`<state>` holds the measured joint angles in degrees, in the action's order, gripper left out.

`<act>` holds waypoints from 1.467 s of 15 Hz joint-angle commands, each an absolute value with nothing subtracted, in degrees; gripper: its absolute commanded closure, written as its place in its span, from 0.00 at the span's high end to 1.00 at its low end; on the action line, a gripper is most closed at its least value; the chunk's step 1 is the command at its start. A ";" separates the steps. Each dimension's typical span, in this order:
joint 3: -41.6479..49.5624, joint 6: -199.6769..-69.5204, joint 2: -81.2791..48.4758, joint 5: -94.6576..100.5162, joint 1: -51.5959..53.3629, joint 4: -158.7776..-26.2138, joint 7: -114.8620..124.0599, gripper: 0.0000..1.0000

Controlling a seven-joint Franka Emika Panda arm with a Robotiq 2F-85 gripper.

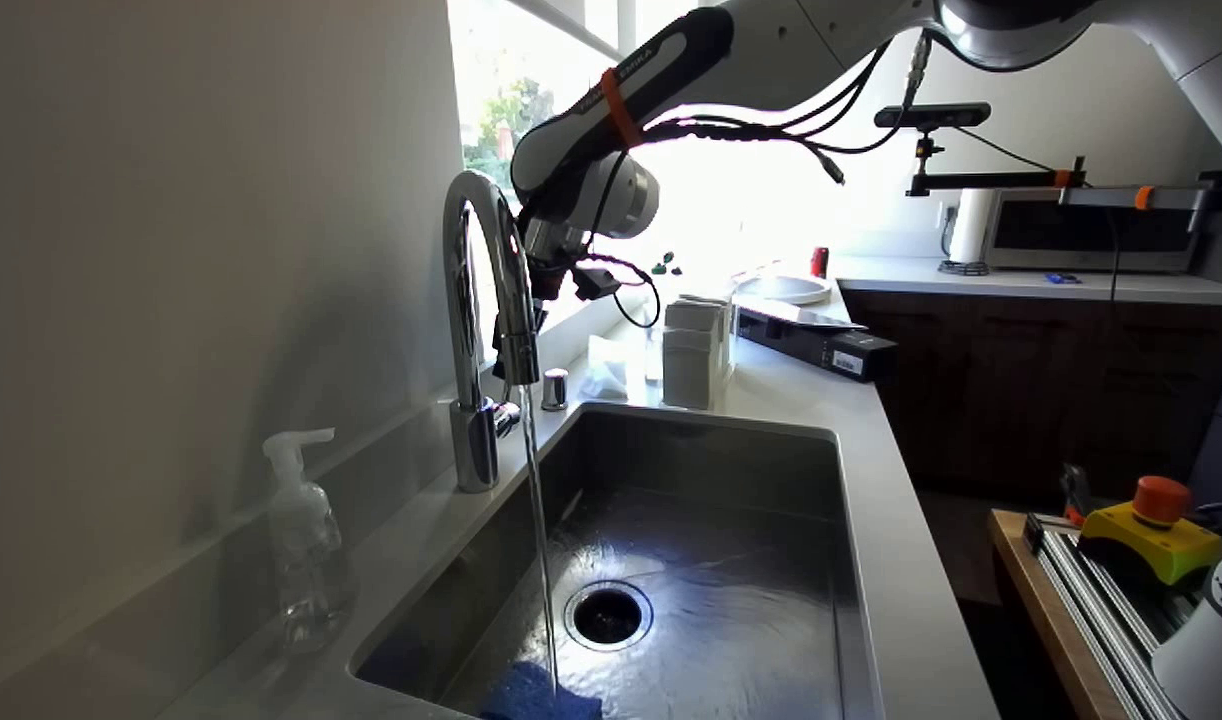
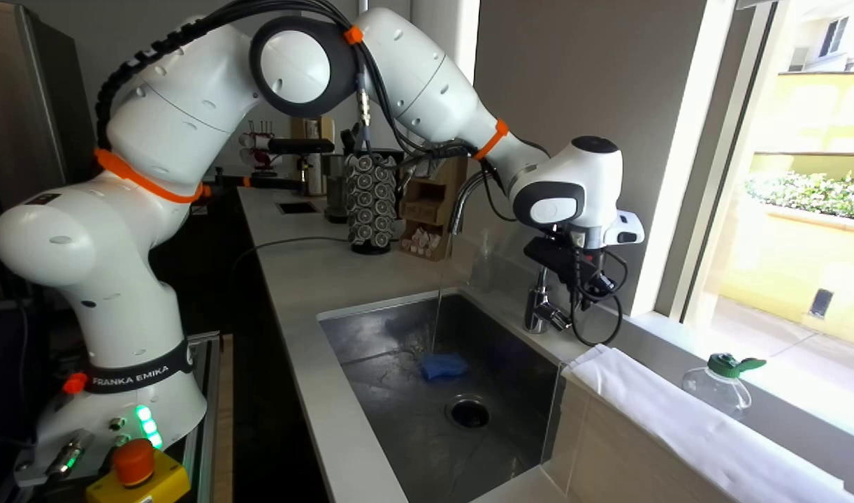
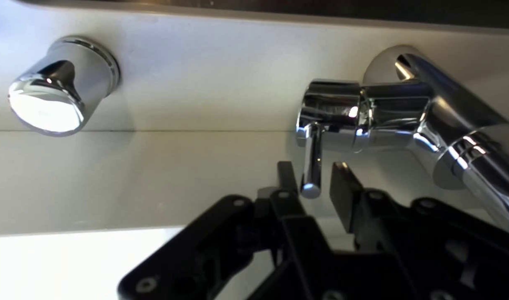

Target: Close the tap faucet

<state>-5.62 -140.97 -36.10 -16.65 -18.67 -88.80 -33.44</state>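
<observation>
The faucet (image 1: 459, 300) is gleaming silver, the gripper (image 3: 313, 177) showing black, the arm (image 2: 175, 119) showing white with orange bands (image 2: 147, 186), the button (image 1: 1161, 500) showing red on its yellow box (image 1: 1151, 538), and the cap (image 2: 726, 365) showing green.

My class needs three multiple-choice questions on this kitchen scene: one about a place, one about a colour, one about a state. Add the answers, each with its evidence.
1. Where does the blue item lie relative to the sink?
A. On its rim
B. Outside it
C. Inside it

2. What colour is the cap of the clear bottle by the window?
A. Green
B. Red
C. White

3. What state is the faucet in?
A. Dry
B. Running
C. Taken apart

Answers:
1. C: both exterior views show it on the sink's bottom.
2. A: an exterior view shows the green cap.
3. B: a stream of water falls from the spout.
</observation>
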 commanded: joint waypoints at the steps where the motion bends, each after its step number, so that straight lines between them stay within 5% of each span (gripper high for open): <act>1: -5.96 -138.80 -35.14 -16.01 -19.17 -89.35 -34.22 0.09; 19: -11.02 -137.37 -32.06 -23.80 -23.29 -93.82 -49.06 0.03; 20: -10.94 -136.96 -31.79 -24.11 -23.41 -94.11 -49.91 0.13; 21: -10.63 -136.72 -31.51 -24.28 -23.28 -94.40 -50.04 0.39; 22: -10.38 -136.53 -31.23 -24.35 -23.17 -94.68 -50.09 0.39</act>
<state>-9.41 -139.34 -34.80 -21.90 -22.64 -90.37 -48.04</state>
